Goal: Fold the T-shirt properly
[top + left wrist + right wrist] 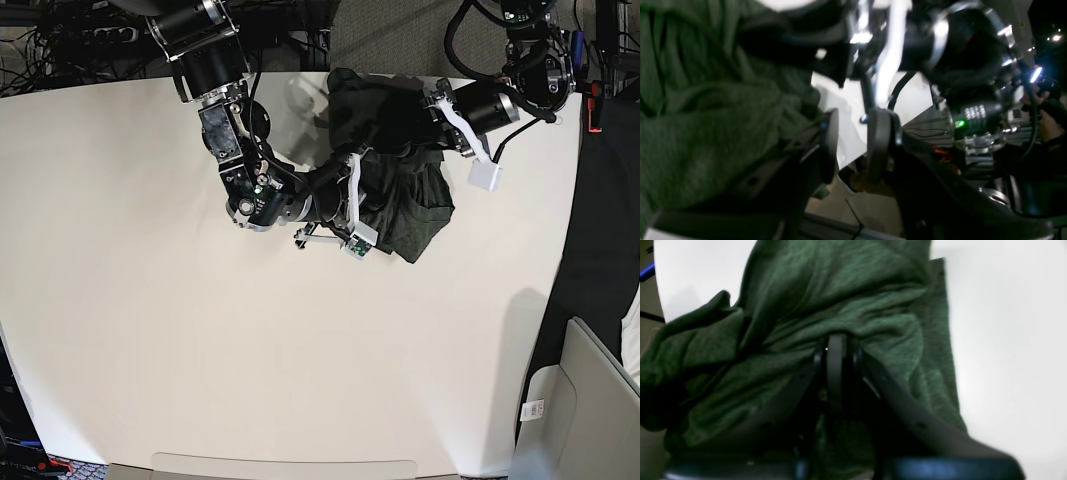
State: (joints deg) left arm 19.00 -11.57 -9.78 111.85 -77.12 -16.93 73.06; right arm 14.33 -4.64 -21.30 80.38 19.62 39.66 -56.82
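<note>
The dark olive-green T-shirt (408, 212) lies bunched in a heap near the table's far edge, right of centre. My right gripper (835, 350) is shut, with folds of the T-shirt (853, 296) gathered at its tips; in the base view the gripper (372, 182) reaches into the heap from the left. My left gripper (853, 146) is nearly shut and still closing, with white table showing in the gap, and the T-shirt (706, 110) lies against the outside of one finger (828, 146). In the base view the left gripper (418, 118) sits at the heap's upper right.
The white table (200, 330) spreads wide in front of the heap. Its far edge runs just behind the shirt and its right edge (560, 250) is close. The right arm's black and silver joints (960, 50) crowd close by my left gripper.
</note>
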